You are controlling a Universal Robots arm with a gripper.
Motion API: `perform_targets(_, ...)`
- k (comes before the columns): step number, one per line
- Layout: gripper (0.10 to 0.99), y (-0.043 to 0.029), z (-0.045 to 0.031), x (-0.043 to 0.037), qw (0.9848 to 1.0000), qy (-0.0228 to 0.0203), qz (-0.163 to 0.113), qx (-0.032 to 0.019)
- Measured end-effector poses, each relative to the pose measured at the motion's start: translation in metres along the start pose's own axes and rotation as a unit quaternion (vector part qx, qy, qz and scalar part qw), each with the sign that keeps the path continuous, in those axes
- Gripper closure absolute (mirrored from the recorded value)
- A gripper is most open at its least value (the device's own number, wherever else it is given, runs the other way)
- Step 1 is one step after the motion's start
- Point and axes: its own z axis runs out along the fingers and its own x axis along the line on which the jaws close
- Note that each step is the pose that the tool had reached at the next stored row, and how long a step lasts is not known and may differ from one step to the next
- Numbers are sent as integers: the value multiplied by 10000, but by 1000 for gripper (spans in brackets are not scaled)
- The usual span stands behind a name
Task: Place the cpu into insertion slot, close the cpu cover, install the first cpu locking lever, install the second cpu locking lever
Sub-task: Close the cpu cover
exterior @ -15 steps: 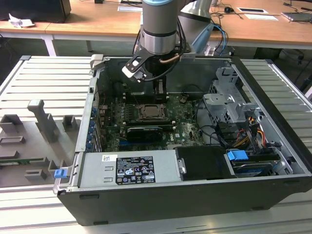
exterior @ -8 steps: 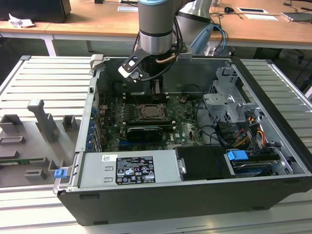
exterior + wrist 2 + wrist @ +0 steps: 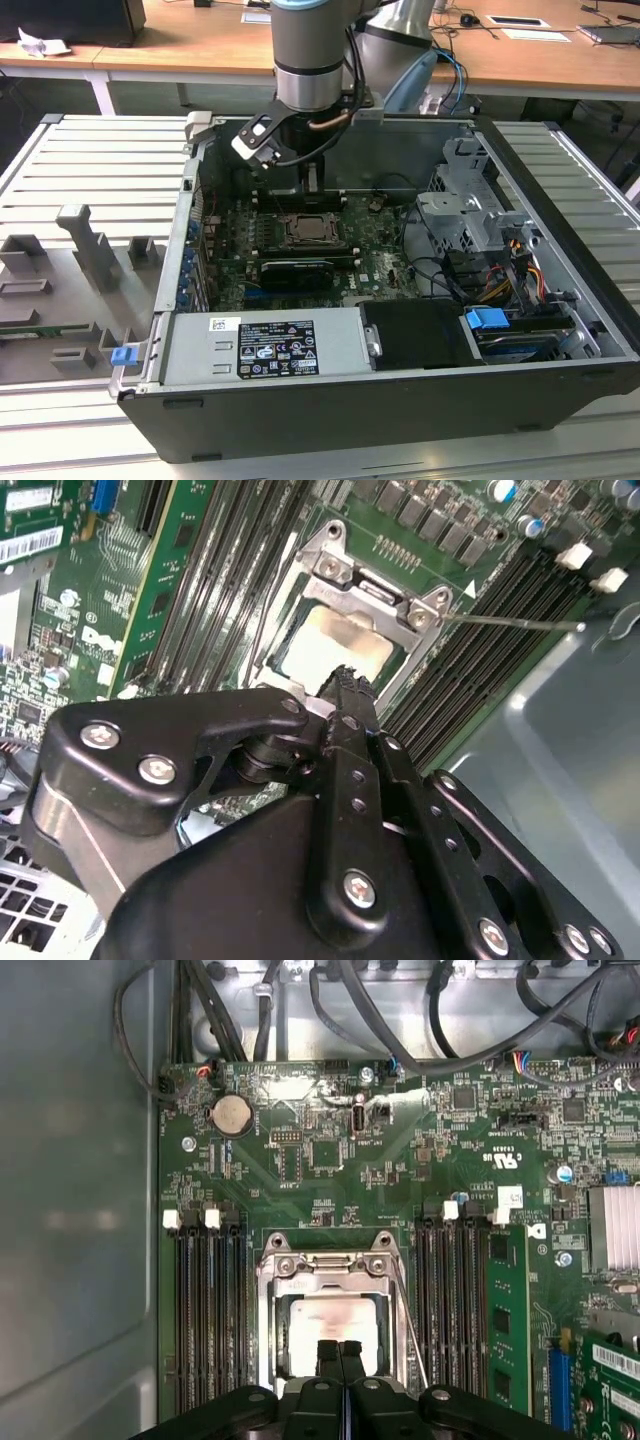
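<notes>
Your gripper [image 3: 340,1348] hangs right over the socket, jaws pressed together with nothing between them. I'd judge they are held that way to make one narrow tip for pushing, not for picking up. The tip sits over the near edge of the cpu [image 3: 335,1322], though neither wrist view lets you tell whether it touches.

The cpu lies flat in the slot [image 3: 309,231], its pale top showing through the window of the cover [image 3: 330,1266], which is down over it. So the first two steps look done. One lever [image 3: 520,623] stands out sideways from a socket corner, across the memory slots [image 3: 510,580]. That reads as unlatched (a locked one would lie tucked along the frame).

The case [image 3: 560,190] lies on its side with the open face up, which is why the arm can reach straight down to the board [image 3: 330,1160].

As for writing, a label [image 3: 262,347] on the grey metal box at the front of the case carries blocks of print and symbols. The board has white lettering and a small sticker [image 3: 510,1198], and I leave all of it unread. A white triangle [image 3: 470,585] is printed beside a socket corner, and it is likely an orientation mark for the chip.
</notes>
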Motion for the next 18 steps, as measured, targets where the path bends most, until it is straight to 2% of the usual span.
perform_targets(3, 980, -22, 13, -1, 10000, 0, 0, 0)
perform_targets(10, 980, -64, 107, -3, 10000, 2, -29, 1)
perform_targets(15, 980, -91, 257, -7, 9998, 15, -215, 29)
perform_targets(18, 980, -95, 305, -8, 9997, 16, -221, 54)
